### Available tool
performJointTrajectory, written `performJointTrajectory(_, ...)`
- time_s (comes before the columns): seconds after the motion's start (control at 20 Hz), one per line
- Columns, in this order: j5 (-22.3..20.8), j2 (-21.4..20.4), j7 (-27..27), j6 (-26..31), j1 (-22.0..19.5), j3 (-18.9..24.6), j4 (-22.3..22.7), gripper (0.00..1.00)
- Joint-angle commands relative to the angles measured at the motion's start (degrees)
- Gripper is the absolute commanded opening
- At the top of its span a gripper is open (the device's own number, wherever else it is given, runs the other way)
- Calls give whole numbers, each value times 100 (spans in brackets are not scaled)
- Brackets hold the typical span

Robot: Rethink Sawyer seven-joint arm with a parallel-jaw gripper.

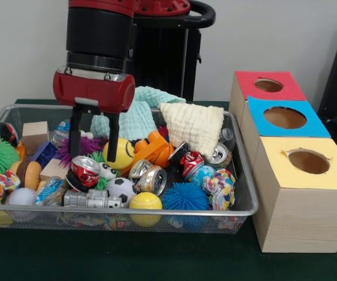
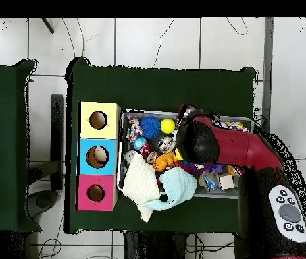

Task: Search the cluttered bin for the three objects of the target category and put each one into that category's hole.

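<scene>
1. Gripper (image 1: 94, 137) hangs above the wire bin (image 1: 241, 175), fingers spread, holding nothing.
2. Crushed red can (image 1: 85, 170) lies just below the fingertips; more cans (image 1: 151, 178) sit right.
3. Clutter crowds every side; three boxes (image 1: 300, 193) stand beyond the bin's edge.

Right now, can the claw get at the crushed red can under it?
Probably yes. The open claw hangs right over the red can, which lies on top of the pile with nothing covering it.
</scene>
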Motion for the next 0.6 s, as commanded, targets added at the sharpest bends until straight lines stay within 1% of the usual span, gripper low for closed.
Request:
performJointTrajectory(0.05, -14, 357, 96, 907, 70, -79, 102, 100)
performJointTrajectory(0.25, -37, 399, 90, 982, 103, -127, 89, 100)
performJointTrajectory(0.35, -42, 450, 32, 1140, 106, -148, 62, 100)
performJointTrajectory(0.5, -108, 541, 20, 1138, 125, -194, 69, 100)
performJointTrajectory(0.6, -97, 562, -39, 1222, 107, -157, 52, 100)
